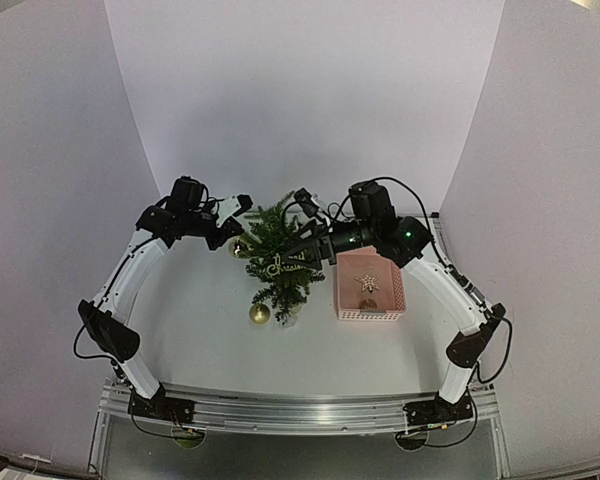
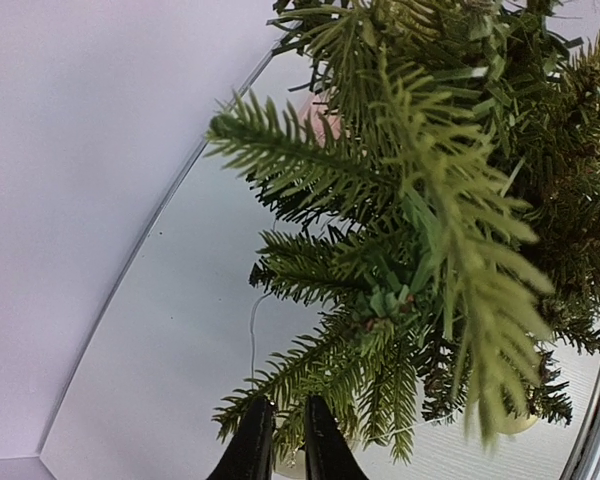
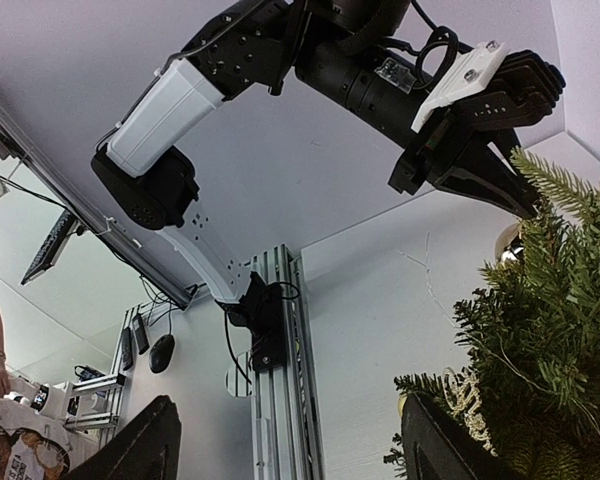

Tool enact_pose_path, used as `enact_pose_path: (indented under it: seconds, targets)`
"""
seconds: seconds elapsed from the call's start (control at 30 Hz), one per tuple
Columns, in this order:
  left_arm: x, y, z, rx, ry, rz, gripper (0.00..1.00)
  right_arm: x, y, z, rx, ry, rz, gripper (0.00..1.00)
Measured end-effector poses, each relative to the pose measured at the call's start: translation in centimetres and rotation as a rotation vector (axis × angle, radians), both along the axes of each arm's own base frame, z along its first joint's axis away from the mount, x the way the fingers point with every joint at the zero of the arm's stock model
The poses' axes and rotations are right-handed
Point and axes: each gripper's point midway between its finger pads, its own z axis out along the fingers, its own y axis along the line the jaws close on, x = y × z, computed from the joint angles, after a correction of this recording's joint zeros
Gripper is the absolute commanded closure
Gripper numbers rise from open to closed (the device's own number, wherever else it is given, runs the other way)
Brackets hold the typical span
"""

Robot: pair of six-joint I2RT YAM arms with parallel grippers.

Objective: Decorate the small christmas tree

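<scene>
The small christmas tree (image 1: 277, 262) stands mid-table with a gold script ornament (image 1: 285, 266) on its front and a gold ball (image 1: 259, 313) low on its near side. Another gold ball (image 1: 238, 246) hangs at its left edge, right under my left gripper (image 1: 230, 232). In the left wrist view that gripper (image 2: 288, 445) has its jaws a narrow gap apart over a needle branch (image 2: 310, 375), with the pale ball (image 2: 292, 466) just below. My right gripper (image 3: 290, 450) is wide open beside the tree (image 3: 540, 350), and nothing sits between its fingers.
A pink basket (image 1: 391, 292) to the right of the tree holds a glittery star (image 1: 367, 283) and a small gold piece (image 1: 368, 304). White walls close in the back and sides. The metal rail (image 1: 300, 408) with both arm bases runs along the near edge.
</scene>
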Motion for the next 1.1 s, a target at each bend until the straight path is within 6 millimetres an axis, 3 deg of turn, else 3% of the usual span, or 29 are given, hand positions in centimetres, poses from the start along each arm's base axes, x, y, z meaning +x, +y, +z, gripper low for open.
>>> enact_pose_path:
  seconds: [0.4,0.63,1.1]
  targets:
    - [0.3,0.5,0.6,0.027,-0.051,0.01,0.64,-0.2,-0.1,0.6,0.011,-0.011,0.007,0.26]
    - [-0.4,0.8,1.9,0.022,-0.091,-0.002,0.53,-0.2,-0.1,0.7,0.014,-0.014,0.007,0.26]
    - [-0.7,1.1,2.8,0.017,-0.115,-0.007,0.44,0.1,-0.2,0.7,0.014,-0.013,0.001,0.26]
